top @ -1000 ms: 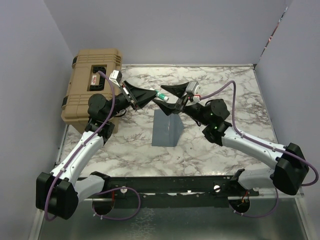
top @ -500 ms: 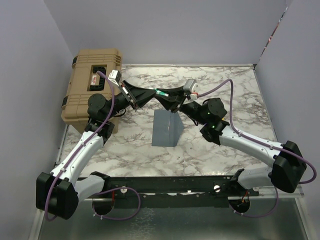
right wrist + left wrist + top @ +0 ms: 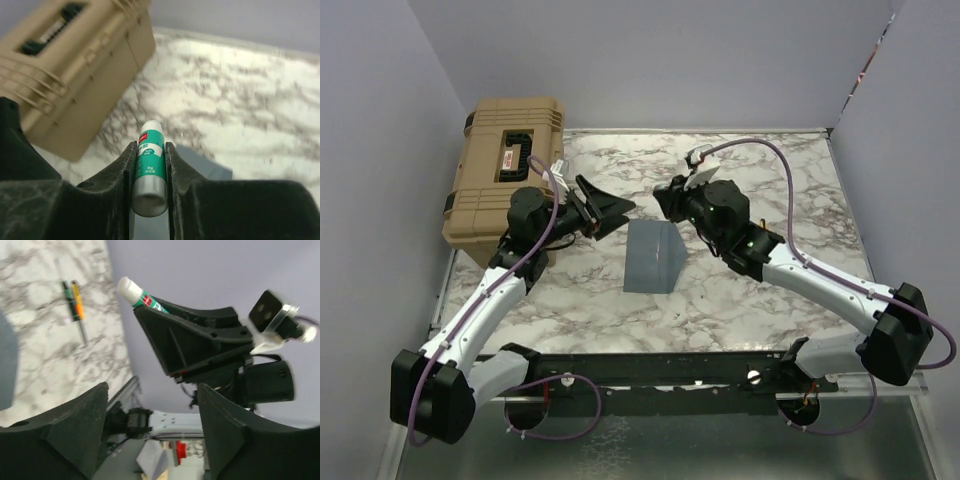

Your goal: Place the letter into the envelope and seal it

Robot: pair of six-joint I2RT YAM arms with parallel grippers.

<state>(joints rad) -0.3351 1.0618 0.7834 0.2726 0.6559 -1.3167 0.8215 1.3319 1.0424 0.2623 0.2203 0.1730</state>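
Observation:
The slate blue-grey envelope [image 3: 653, 257] lies flat at the middle of the marble table; a corner of it shows in the right wrist view [image 3: 205, 170]. The letter is not in view. My right gripper [image 3: 666, 198] hovers above the envelope's far end, shut on a green glue stick [image 3: 149, 165] with a white cap. The left wrist view shows the same glue stick [image 3: 134, 292] sticking out of the right gripper [image 3: 145, 310]. My left gripper [image 3: 613, 210] is open and empty, to the left of the envelope's far end; its fingers [image 3: 75, 425] are wide apart.
A big tan hard case [image 3: 506, 165] stands at the table's far left corner, also seen in the right wrist view [image 3: 75, 65]. Two pens [image 3: 75, 302] lie on the marble to the right of the envelope. Grey walls close in the table on three sides.
The glue stick passed from my left gripper to my right, which shut on it. My left gripper opened and moved down. The right gripper swung with the stick.

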